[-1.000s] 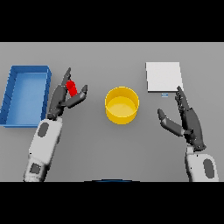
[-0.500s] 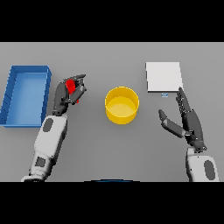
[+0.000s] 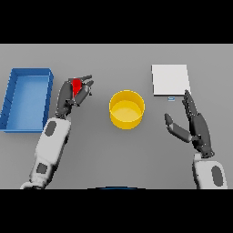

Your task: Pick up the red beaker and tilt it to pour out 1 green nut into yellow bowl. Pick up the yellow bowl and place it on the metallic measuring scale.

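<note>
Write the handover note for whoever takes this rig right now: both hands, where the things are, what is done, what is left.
Left hand: curled round the red beaker, left of the yellow bowl.
Right hand: open and idle, near the scale's front edge, holding nothing.
Yellow bowl: on the table, mid-scene, looks empty; no nut seen in it.
Metallic measuring scale: far right, nothing on it.
Blue bin: far left.
Done: beaker grasped.
Left: carry the beaker over the bowl, pour one green nut, then set the bowl on the scale.

You get even, flat light; faint soft shadow round yellow bowl [image 3: 127, 109]; no glare, no edge warp.
</note>
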Motion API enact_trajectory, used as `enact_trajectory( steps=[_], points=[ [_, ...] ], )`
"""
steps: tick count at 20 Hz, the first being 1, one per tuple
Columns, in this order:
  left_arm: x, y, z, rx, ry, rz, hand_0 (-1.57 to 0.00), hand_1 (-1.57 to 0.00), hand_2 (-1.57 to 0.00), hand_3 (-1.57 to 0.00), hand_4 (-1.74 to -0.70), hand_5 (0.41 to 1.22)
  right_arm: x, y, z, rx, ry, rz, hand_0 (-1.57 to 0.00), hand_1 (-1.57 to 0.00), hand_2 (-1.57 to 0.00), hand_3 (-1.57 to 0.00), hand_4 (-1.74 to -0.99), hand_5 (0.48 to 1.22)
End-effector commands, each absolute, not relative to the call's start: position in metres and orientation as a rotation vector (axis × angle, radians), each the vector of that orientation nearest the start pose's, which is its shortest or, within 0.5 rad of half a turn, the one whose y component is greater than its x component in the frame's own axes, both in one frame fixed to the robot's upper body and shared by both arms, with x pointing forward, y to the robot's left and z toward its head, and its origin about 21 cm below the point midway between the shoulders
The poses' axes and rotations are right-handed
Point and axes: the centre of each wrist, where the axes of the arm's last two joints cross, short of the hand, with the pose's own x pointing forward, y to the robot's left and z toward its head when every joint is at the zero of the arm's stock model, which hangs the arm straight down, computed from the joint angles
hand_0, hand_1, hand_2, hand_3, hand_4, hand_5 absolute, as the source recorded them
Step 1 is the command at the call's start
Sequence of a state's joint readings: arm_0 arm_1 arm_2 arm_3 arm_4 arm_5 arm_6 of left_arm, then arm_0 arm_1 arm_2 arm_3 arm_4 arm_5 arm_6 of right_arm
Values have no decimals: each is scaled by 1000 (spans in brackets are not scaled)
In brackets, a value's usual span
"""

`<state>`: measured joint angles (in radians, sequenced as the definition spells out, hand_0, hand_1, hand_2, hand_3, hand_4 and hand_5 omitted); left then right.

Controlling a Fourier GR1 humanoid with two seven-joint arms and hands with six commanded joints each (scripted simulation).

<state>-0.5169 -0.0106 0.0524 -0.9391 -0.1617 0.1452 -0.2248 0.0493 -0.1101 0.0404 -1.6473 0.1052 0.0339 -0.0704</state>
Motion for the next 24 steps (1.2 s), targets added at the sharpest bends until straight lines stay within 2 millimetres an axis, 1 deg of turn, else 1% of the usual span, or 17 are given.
enact_trajectory(
  steps=[1, 2, 4, 6, 8, 9, 11, 13, 14, 15, 16, 17, 19, 21, 22, 23, 24],
  points=[
    [361, 171, -10, 116, -1660, -197, -1536, -1535, -1535, -1505, -1504, 1206, 237, -244, 10, -108, -1652, 219, 1, 1, 1, 1, -1292, 656],
    [358, 171, -8, 113, -1669, -200, -1543, -1542, -1542, -1518, -1502, 1209, 239, -245, 9, -117, -1646, 217, 1, 1, 1, 1, -1294, 659],
    [361, 172, 7, 126, -1695, -226, -1553, -1553, -1553, -1537, -1499, 1213, 236, -248, 9, -125, -1660, 222, 1, 1, 1, 1, -1294, 664],
    [363, 168, 22, 159, -1717, -292, -1560, -1559, -1559, -1549, -1496, 1216, 238, -245, 9, -120, -1657, 235, 1, 1, 1, 1, -1289, 664],
    [364, 168, 38, 208, -1719, -371, -1564, -1564, -1563, -1557, -1584, 1181, 236, -246, 9, -111, -1670, 239, 1, 1, 1, 1, -1281, 663],
    [364, 168, 43, 229, -1711, -410, -1565, -1565, -1565, -1560, -1616, 1174, 237, -243, 8, -111, -1667, 243, 1, 1, 1, 1, -1277, 664],
    [365, 165, 48, 253, -1703, -462, -1565, -1565, -1565, -1560, -1616, 1165, 238, -244, 8, -117, -1668, 243, 1, 1, 1, 1, -1277, 672],
    [366, 161, 52, 269, -1695, -496, -1565, -1565, -1565, -1560, -1616, 1151, 238, -246, 5, -117, -1647, 235, 1, 1, 1, 1, -1277, 677],
    [367, 161, 54, 278, -1696, -508, -1565, -1565, -1565, -1560, -1616, 1140, 237, -246, 8, -118, -1661, 237, 1, 1, 1, 1, -1277, 679],
    [369, 158, 57, 295, -1688, -546, -1566, -1566, -1566, -1562, -1641, 1131, 237, -244, 9, -115, -1658, 238, 1, 1, 1, 1, -1274, 683],
    [370, 156, 66, 325, -1690, -604, -1567, -1567, -1567, -1564, -1661, 1126, 238, -244, 9, -111, -1654, 232, 1, 1, 1, 1, -1273, 686],
    [372, 150, 69, 365, -1680, -682, -1568, -1568, -1568, -1565, -1677, 1123, 235, -243, 10, -99, -1663, 230, 1, 1, 1, 1, -1277, 688],
    [377, 147, 75, 458, -1660, -848, -1569, -1569, -1569, -1567, -1700, 1127, 232, -244, 7, -104, -1649, 230, 1, 1, 1, 1, -1272, 689],
    [382, 140, 86, 545, -1637, -1020, -1570, -1570, -1570, -1569, -1715, 1136, 236, -244, 9, -118, -1636, 234, 1, 1, 1, 1, -1280, 690],
    [383, 138, 89, 584, -1615, -1097, -1570, -1570, -1570, -1569, -1720, 1145, 235, -244, 9, -123, -1649, 242, 1, 1, 1, 1, -1284, 692],
    [385, 133, 90, 620, -1578, -1182, -1570, -1570, -1570, -1570, -1724, 1160, 234, -242, 7, -117, -1651, 242, 1, 1, 1, 1, -1287, 694],
    [384, 127, 92, 634, -1566, -1266, -1570, -1570, -1570, -1570, -1728, 1172, 233, -240, 9, -119, -1660, 246, 1, 1, 1, 1, -1290, 695]
  ],
)
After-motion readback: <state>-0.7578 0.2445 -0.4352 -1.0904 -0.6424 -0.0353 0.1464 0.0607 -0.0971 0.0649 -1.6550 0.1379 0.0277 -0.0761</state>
